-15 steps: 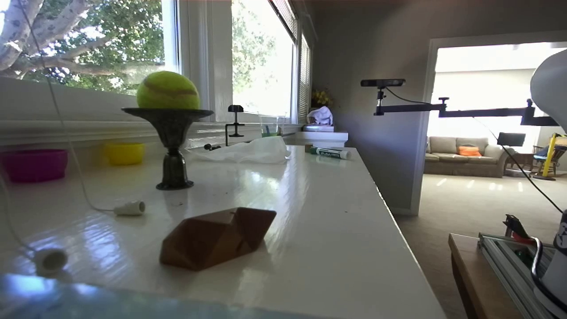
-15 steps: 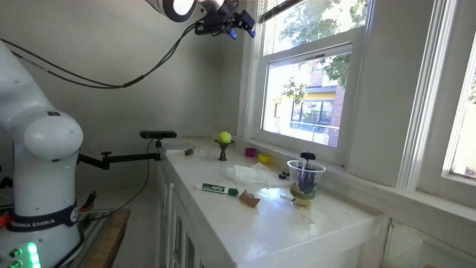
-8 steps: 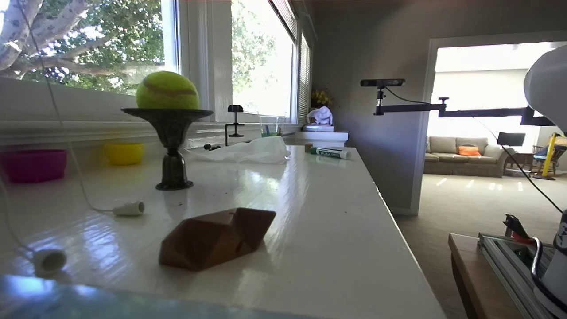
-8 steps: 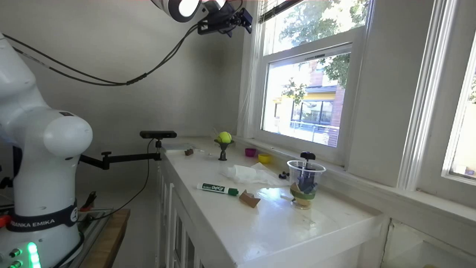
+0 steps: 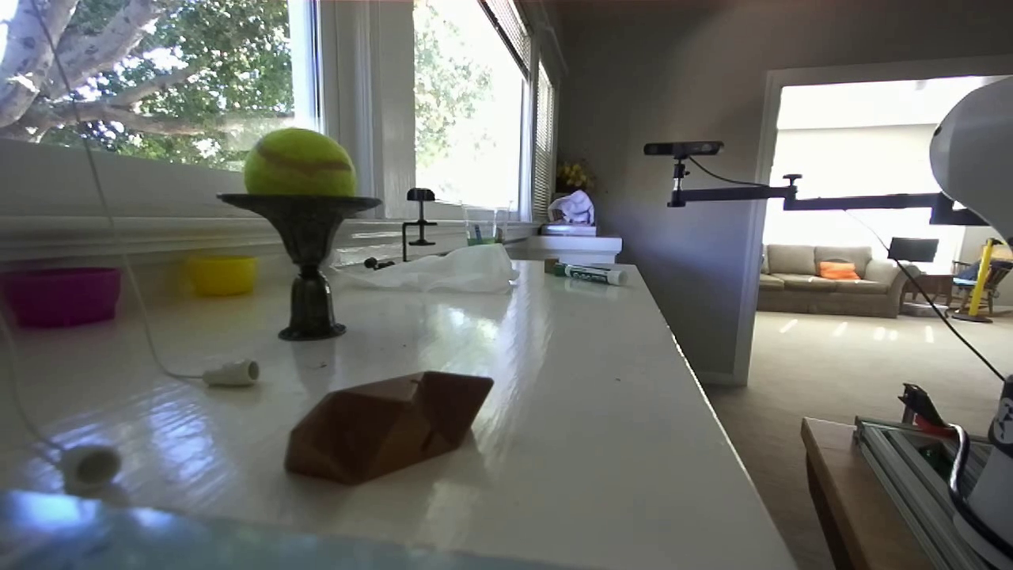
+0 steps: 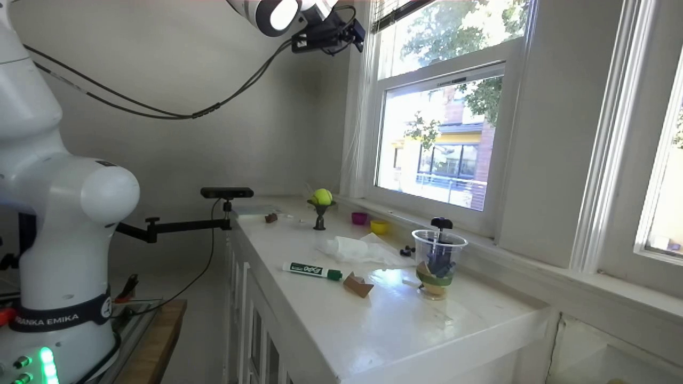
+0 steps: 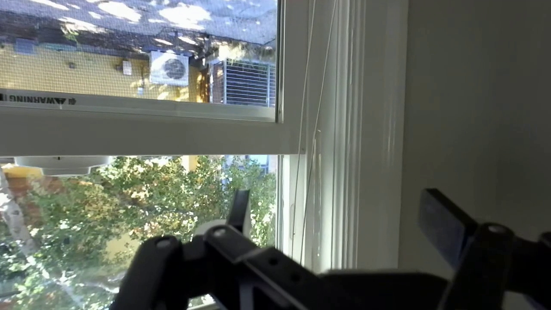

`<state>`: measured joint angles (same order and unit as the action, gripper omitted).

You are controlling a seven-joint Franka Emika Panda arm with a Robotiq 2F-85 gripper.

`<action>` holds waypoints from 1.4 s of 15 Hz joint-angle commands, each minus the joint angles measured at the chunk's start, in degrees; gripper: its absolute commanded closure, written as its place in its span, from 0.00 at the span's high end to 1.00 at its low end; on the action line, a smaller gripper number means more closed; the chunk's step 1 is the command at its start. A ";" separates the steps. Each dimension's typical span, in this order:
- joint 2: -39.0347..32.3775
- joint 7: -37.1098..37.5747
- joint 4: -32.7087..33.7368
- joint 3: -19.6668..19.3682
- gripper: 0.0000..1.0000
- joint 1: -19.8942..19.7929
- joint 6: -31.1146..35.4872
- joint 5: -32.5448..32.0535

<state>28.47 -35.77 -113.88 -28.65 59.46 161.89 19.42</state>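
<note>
High up, the gripper [image 7: 340, 211] faces the window [image 7: 150, 131] with its jaws spread wide apart, and thin cords [image 7: 305, 82] run along the window's edge beyond them. Well below, on the white counter [image 6: 373, 330], a tennis ball [image 5: 301, 164] sits on a dark stand [image 5: 311, 269], near a purple bowl [image 5: 63, 298] and a yellow bowl [image 5: 223, 276]; a green-capped marker [image 6: 310, 270] lies just beside a brown block [image 6: 358, 286].

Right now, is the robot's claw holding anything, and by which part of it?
Nothing is held. The claw is open, its fingers wide apart with nothing gripped between them.
</note>
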 commanded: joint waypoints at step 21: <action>-15.34 -8.26 17.49 -14.85 1.00 15.50 -2.07 17.04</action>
<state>14.43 -41.08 -98.67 -40.57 72.74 161.15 33.02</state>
